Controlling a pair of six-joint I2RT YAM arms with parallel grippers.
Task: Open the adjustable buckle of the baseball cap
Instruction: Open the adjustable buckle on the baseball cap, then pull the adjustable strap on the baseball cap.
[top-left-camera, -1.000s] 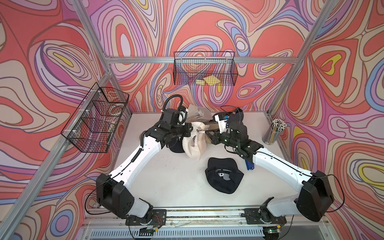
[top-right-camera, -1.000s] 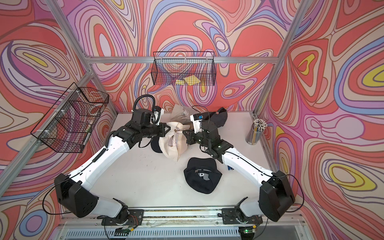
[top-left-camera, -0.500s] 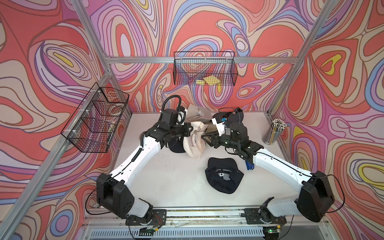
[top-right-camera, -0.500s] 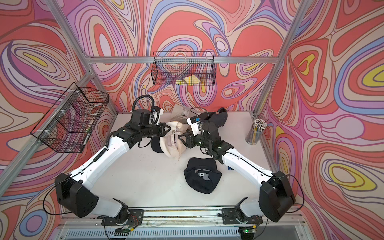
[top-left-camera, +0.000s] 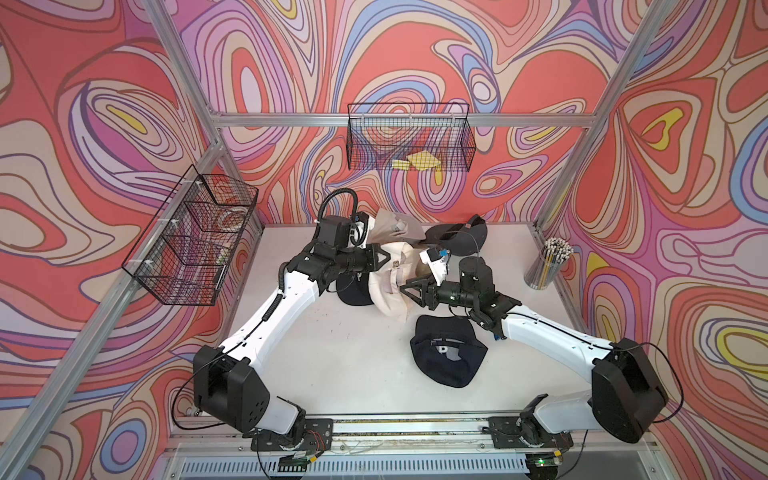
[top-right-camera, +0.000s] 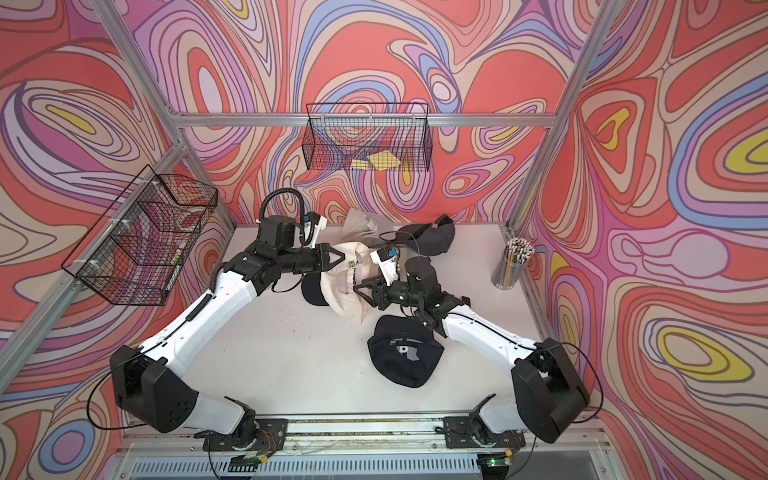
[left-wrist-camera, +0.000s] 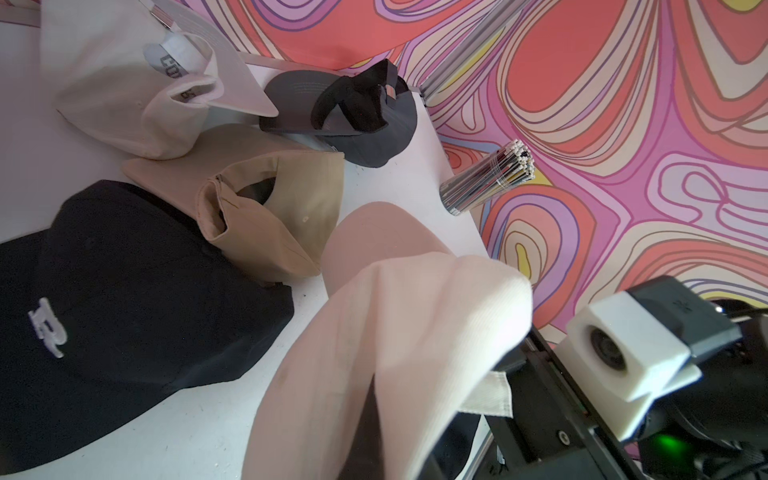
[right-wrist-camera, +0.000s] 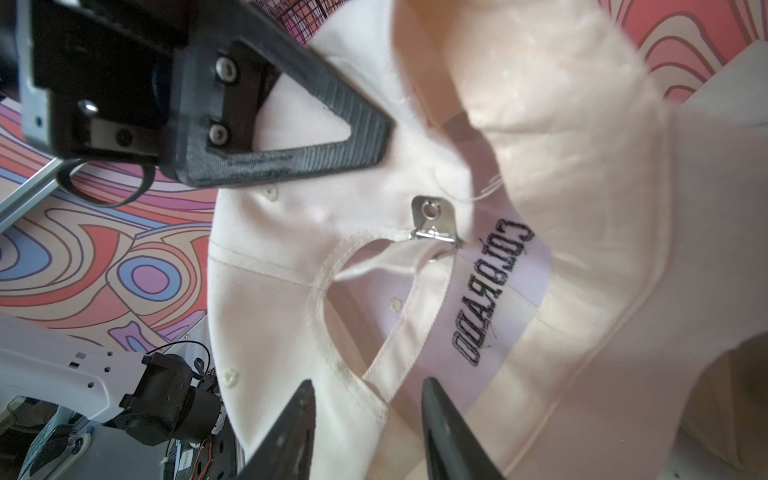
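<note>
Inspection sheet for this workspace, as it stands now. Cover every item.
Surface: white table, faint marks, bare at the front.
Job's things: cream cap lifted off the table; metal buckle showing, strap running from it; whether it is released cannot be told.
Clutter: black logo cap, second black cap, dark cap, another cream cap, tan cap, cup of pencils.
Grippers: left gripper shut on the cream cap; right gripper open, jaws either side of the strap.
Cables: black hose looped above the left arm.
Surroundings: back wire basket holding yellow items; side wire basket; patterned walls.
</note>
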